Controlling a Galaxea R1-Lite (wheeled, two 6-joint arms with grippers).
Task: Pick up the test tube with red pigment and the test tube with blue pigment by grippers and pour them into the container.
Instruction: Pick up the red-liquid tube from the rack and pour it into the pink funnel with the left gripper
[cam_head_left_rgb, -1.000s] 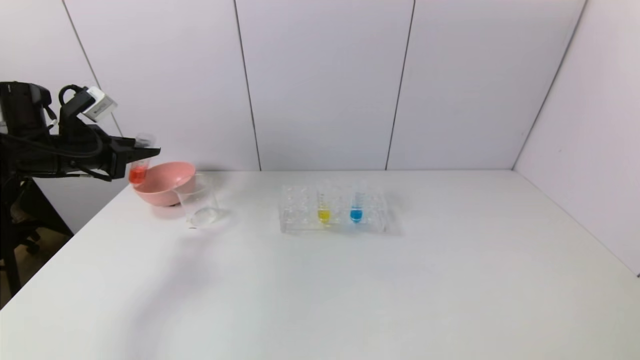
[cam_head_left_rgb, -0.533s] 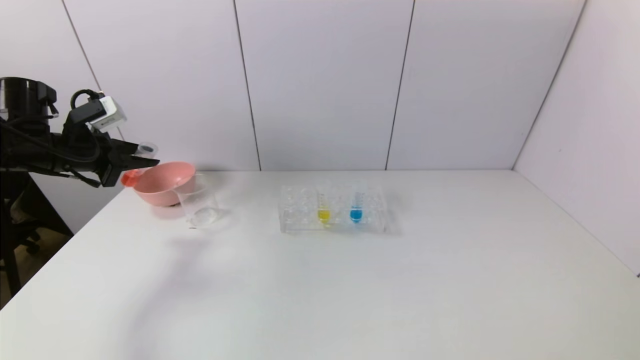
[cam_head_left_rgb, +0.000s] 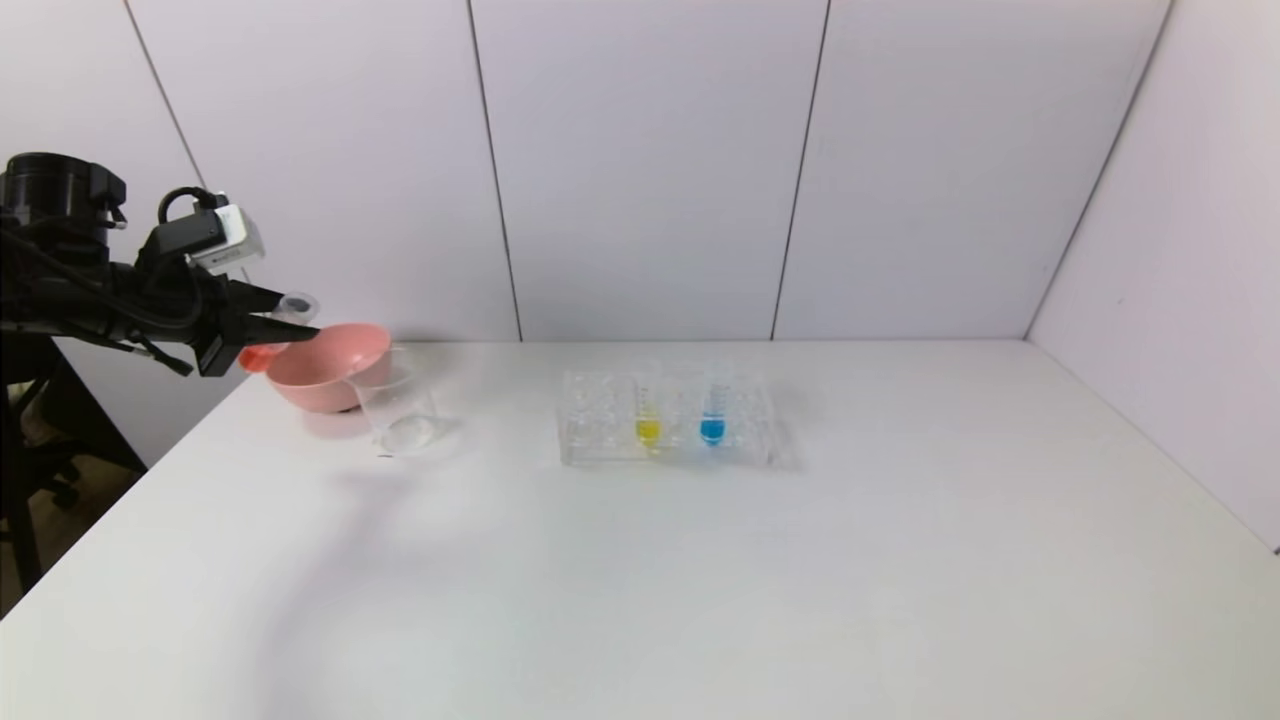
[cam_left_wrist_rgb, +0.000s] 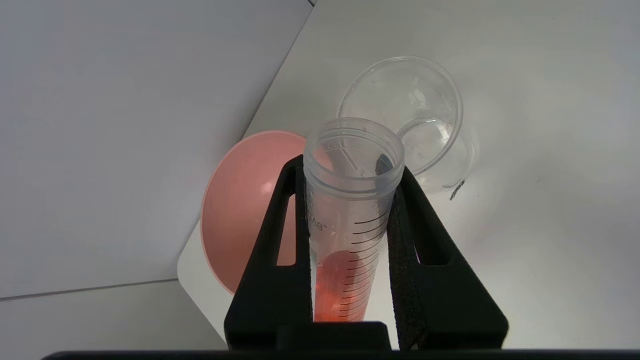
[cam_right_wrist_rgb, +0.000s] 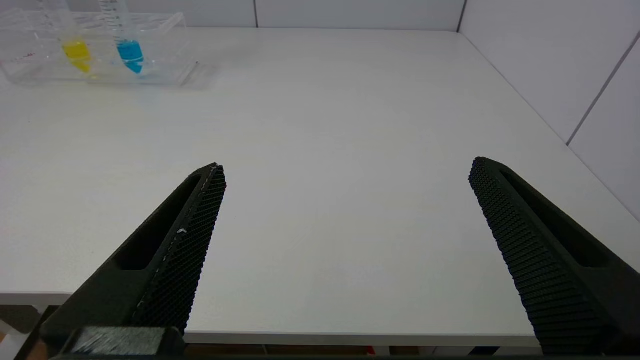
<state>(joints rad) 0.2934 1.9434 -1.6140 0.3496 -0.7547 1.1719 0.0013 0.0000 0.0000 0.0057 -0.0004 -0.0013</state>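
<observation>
My left gripper (cam_head_left_rgb: 290, 325) (cam_left_wrist_rgb: 350, 172) is shut on the test tube with red pigment (cam_head_left_rgb: 262, 354) (cam_left_wrist_rgb: 345, 260), held in the air over the table's far left corner. The tube is tilted, its open mouth (cam_left_wrist_rgb: 354, 147) pointing toward the pink bowl and the container (cam_head_left_rgb: 395, 405) (cam_left_wrist_rgb: 407, 115), a clear empty beaker. The test tube with blue pigment (cam_head_left_rgb: 712, 420) (cam_right_wrist_rgb: 129, 47) stands upright in the clear rack (cam_head_left_rgb: 600, 425). My right gripper (cam_right_wrist_rgb: 345, 172) hangs open over the table's near edge, out of the head view, with nothing between its fingers.
A pink bowl (cam_head_left_rgb: 325, 375) (cam_left_wrist_rgb: 240, 210) sits just behind the beaker at the far left. A tube with yellow liquid (cam_head_left_rgb: 648, 425) (cam_right_wrist_rgb: 76, 50) stands in the rack beside the blue one. Walls close the back and right sides.
The left gripper has tipped the red tube somewhat further over, mouth toward the bowl and beaker, and shifted slightly right. Rack and beaker have not moved.
</observation>
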